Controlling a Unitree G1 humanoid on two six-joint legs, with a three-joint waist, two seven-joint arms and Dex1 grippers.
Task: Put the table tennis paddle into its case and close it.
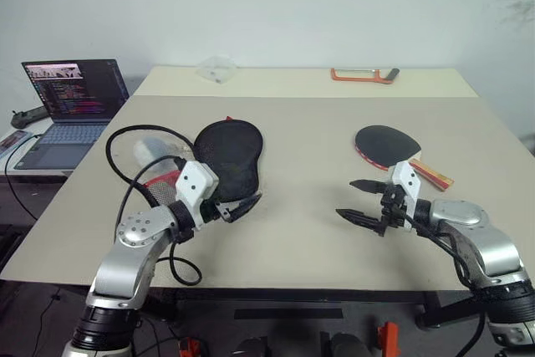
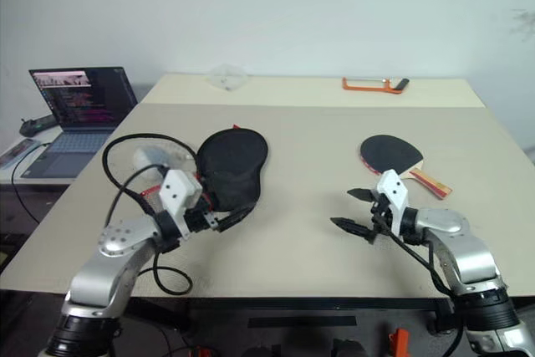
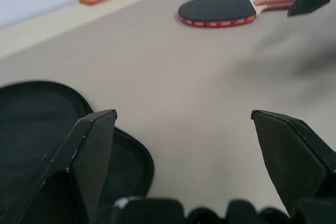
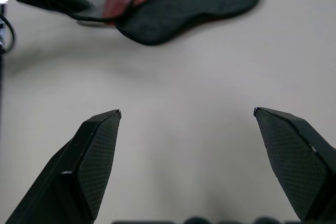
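The table tennis paddle (image 1: 386, 141) lies flat on the right half of the table, black face up, its striped handle pointing to the right front. On the left half lies the case (image 1: 230, 156), unzipped, with its black inside showing and a red mesh panel (image 1: 163, 180) by its near end. My left gripper (image 1: 238, 206) stands open at the case's near end, one finger (image 3: 89, 150) over the case rim (image 3: 131, 150). In front of the paddle's near side, my right gripper (image 1: 347, 198) is open and empty, aimed across bare table toward the case (image 4: 194, 3).
An open laptop (image 1: 71, 98) sits on a side table to the left. An orange-framed tool (image 1: 364, 75) and a clear plastic piece (image 1: 216, 68) lie on the far table strip. A black cable (image 1: 125, 165) loops beside the case. Bare tabletop separates the two grippers.
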